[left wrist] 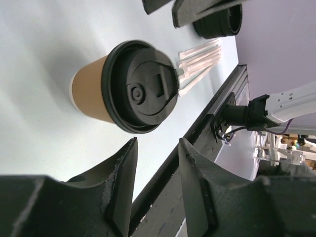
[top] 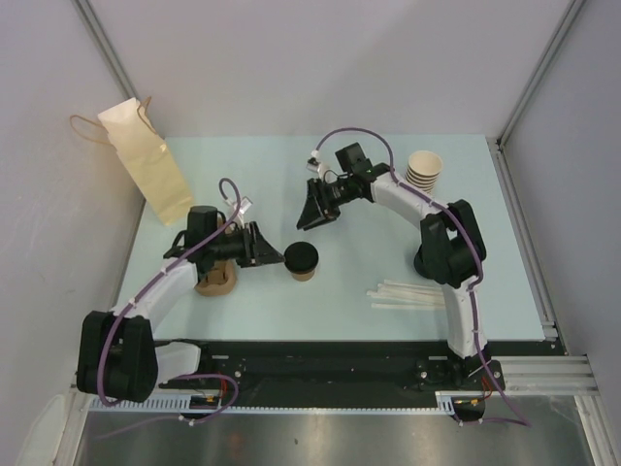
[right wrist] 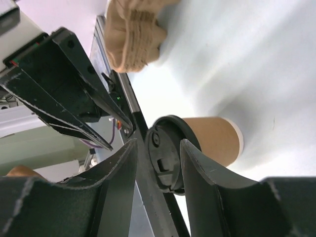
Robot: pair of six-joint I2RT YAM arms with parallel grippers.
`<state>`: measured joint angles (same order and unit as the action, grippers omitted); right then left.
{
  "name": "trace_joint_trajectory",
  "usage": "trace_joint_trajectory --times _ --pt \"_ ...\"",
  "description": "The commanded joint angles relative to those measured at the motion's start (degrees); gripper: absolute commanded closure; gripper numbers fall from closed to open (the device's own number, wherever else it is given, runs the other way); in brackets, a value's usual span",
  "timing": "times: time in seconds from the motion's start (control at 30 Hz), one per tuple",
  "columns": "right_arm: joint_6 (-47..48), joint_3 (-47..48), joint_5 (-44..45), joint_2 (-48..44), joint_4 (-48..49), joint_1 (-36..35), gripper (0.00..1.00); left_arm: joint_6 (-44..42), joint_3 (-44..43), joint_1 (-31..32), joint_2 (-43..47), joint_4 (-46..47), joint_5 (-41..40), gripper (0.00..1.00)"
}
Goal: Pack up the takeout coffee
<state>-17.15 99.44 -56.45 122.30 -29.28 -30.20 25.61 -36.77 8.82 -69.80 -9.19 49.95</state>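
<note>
Closest to the lens, the two arm bases sit bolted along the near edge. The left arm point(top: 155, 296) reaches in toward the middle, and the right arm point(top: 451, 243) loops back from the right side. Under them lies the pale worktop point(top: 272, 165).

Biggest loose item: a cream paper bag point(top: 150, 170) with twine handles, tilted at the far left corner. Over by the far right corner stands a stack of lidless tan cups point(top: 424, 170). A tan moulded-pulp piece point(top: 215, 282) peeks out from under the left wrist, toward the near left. Pale sticks point(top: 408, 294) lie bundled toward the near right corner.

Now the action. The takeout coffee point(top: 302, 261) stands upright around the middle of the worktop, a little toward the near edge, black lid on. The left gripper point(left wrist: 157, 145) is level with it, jaws parted to a moderate gap, tips just beside the cup's left side, nothing between them. The right gripper point(right wrist: 158, 148) hovers on the far side, jaws likewise apart and empty, the lid showing through the gap.
</note>
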Motion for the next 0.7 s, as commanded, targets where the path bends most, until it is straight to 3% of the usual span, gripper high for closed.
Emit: trace_joint_trajectory --times 0.0,0.3,0.67 --pt "-0.3 2.2 -1.7 -4.7 -1.4 2.4 0.55 0.9 -2.2 -0.3 3.4 3.9 2.2 0.58" --pt "-2.3 -18.7 -1.8 -17.5 1.2 4.1 0.68 2.3 -5.1 6.5 -0.9 7.8 4.8 0.62" --pt "-2.7 -22.5 2.0 -15.3 2.6 1.5 0.74 6.0 -7.9 9.5 -11.0 15.0 3.5 0.73"
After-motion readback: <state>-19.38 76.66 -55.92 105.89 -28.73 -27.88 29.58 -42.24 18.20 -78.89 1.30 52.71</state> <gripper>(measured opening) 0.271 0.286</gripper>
